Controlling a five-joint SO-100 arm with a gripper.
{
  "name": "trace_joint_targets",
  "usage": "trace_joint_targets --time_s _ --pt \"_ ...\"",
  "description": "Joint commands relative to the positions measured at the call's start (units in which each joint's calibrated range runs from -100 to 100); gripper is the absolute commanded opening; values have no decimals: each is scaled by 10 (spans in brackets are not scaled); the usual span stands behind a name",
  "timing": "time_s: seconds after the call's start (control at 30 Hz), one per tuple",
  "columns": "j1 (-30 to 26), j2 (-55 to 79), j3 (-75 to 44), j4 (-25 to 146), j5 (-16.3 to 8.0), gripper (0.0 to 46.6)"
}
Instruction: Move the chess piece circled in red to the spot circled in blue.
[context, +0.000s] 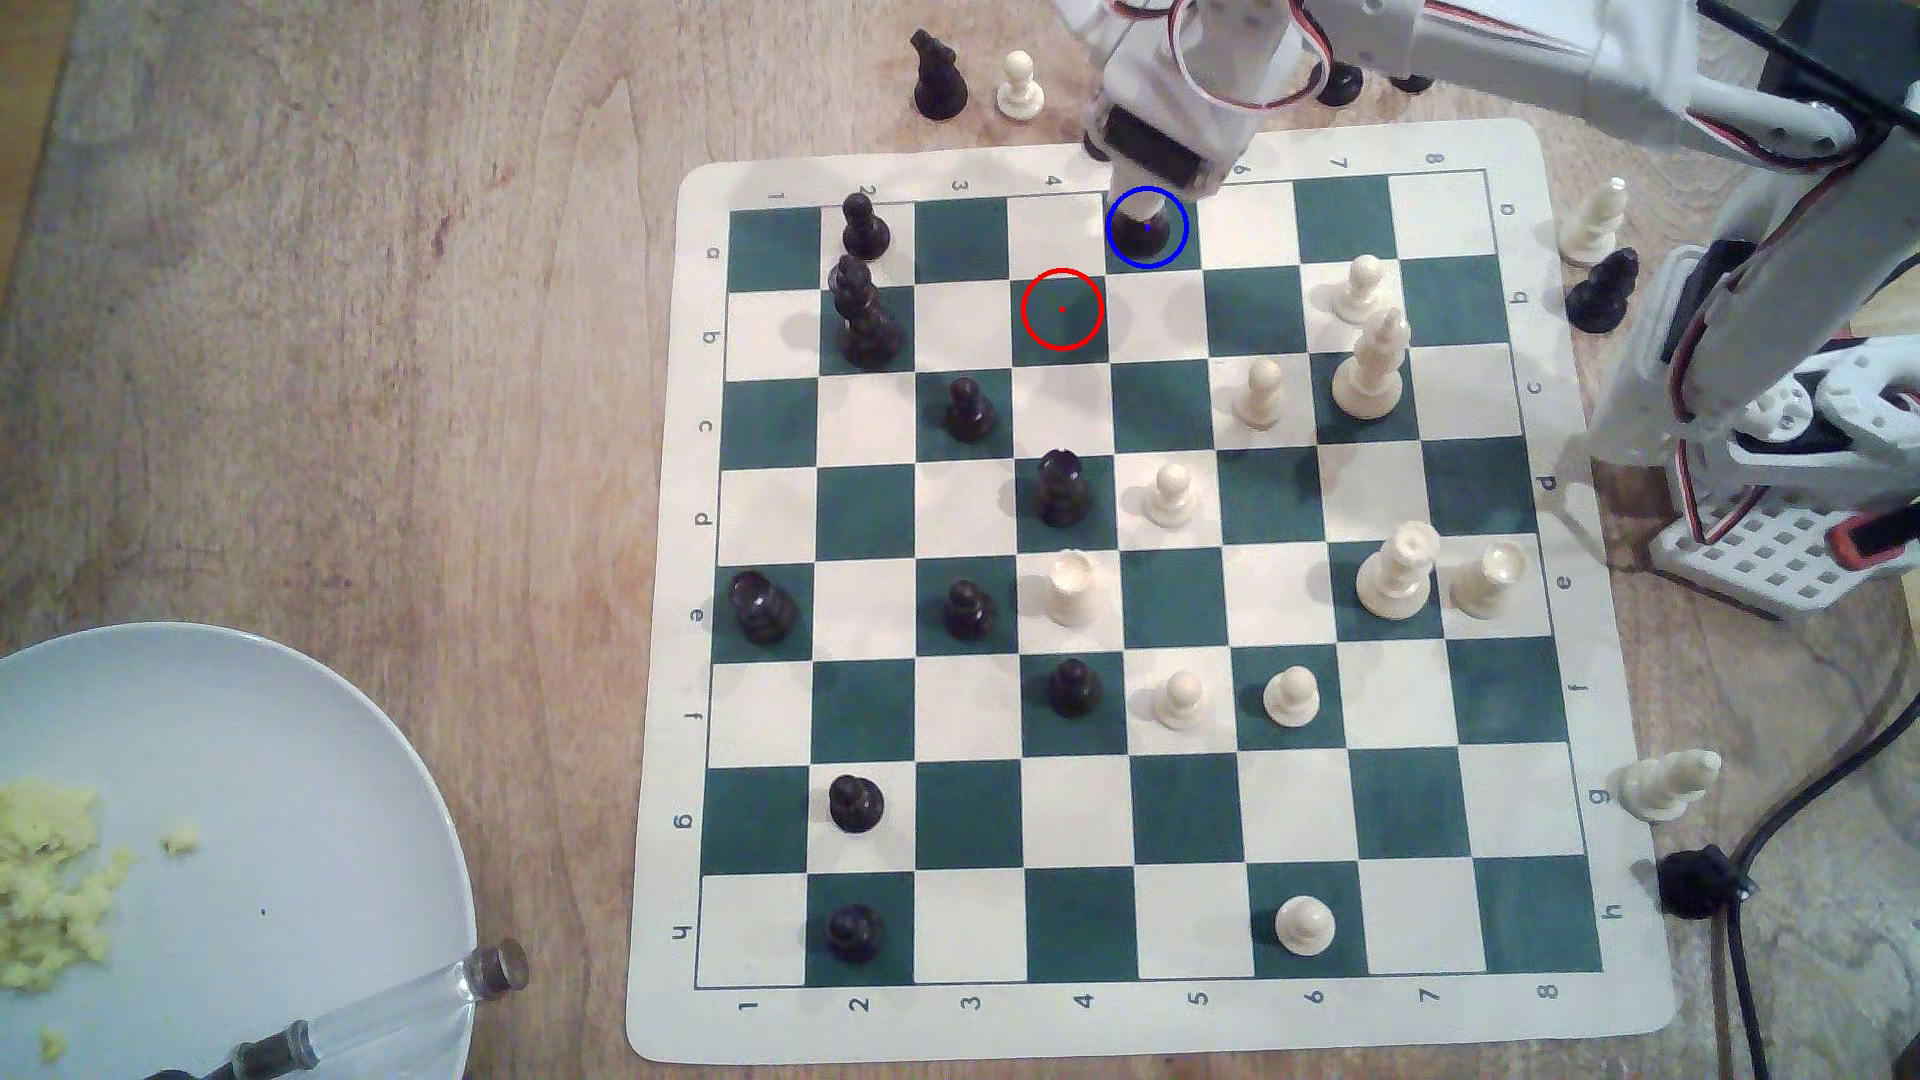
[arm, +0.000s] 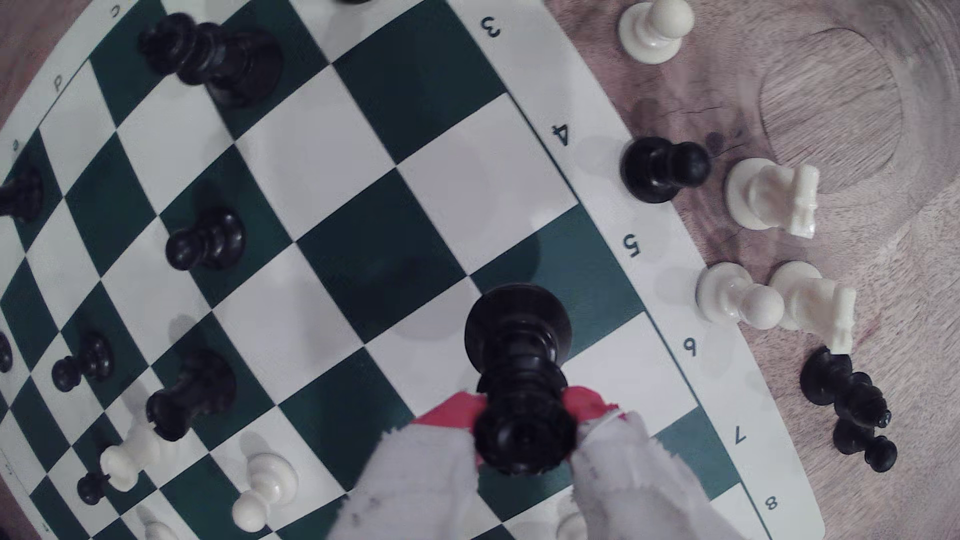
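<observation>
The chess piece circled in red (context: 1143, 239) is a black piece with a notched cup crown, and it now stands inside the blue ring. Only its round base shows below my wrist in the exterior view. My gripper (context: 1149, 199) comes down on it from the board's far edge. In the wrist view my gripper (arm: 524, 418) is shut on the piece (arm: 517, 337), with a cloth-wrapped, red-padded finger (arm: 441, 451) on each side of the crown. Its base is over the spot circled in blue (arm: 587, 270), a dark green square (context: 1193, 249) in column 5. The red-ringed green square (context: 1061, 308) is empty.
A ridged black piece (context: 862, 317) and a black pawn (context: 864, 226) stand at the exterior view's left of the spot. Captured pieces (arm: 769, 200) lie on the wood beyond the board's edge. A plate (context: 312, 789) sits at the lower left and the arm's base (context: 1766, 540) at the right.
</observation>
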Motion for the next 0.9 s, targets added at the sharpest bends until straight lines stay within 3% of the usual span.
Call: trace_joint_targets --time_s 0.0,0.77,0.83,0.87 --pt "24 -18 22 -35 7 60" --pt "32 51 44 -106 9 62" --pt "32 51 45 -106 9 69" --pt "33 51 46 -106 9 98"
